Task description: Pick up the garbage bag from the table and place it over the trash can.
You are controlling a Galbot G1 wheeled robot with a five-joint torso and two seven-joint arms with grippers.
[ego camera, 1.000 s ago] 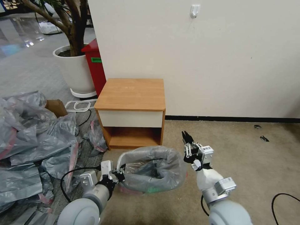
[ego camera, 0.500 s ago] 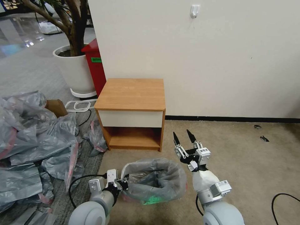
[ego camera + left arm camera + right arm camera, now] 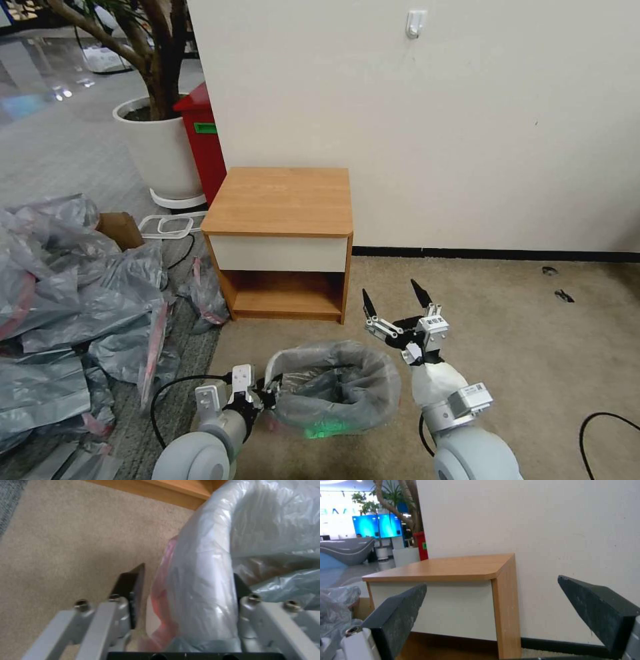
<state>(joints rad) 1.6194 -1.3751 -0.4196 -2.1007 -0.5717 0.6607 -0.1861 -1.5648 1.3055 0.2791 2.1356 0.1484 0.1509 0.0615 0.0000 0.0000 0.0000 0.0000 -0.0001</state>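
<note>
I see the garbage bag (image 3: 333,385) draped over the trash can; my left end effector (image 3: 269,395) straddles its rim at 9 o'clock, slightly spread. Right end effector (image 3: 393,303) hovers spread at 1 o'clock.

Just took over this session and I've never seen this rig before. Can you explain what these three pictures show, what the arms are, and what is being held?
This is a wheeled robot with two arms. The wide picture comes from its head camera, looking down at the floor; the other two come from cameras on each wrist.

The table stands against the wall with a bare top. In front of it, on the carpet, the garbage bag is draped over the trash can, hiding it.

The left gripper is at the bag's near-left rim. Its wrist view shows the fingers open, straddling the bag-covered rim, so nothing is clamped.

The right gripper hangs open in the air past the bag's right side, holding nothing; its own camera faces the table.
</note>
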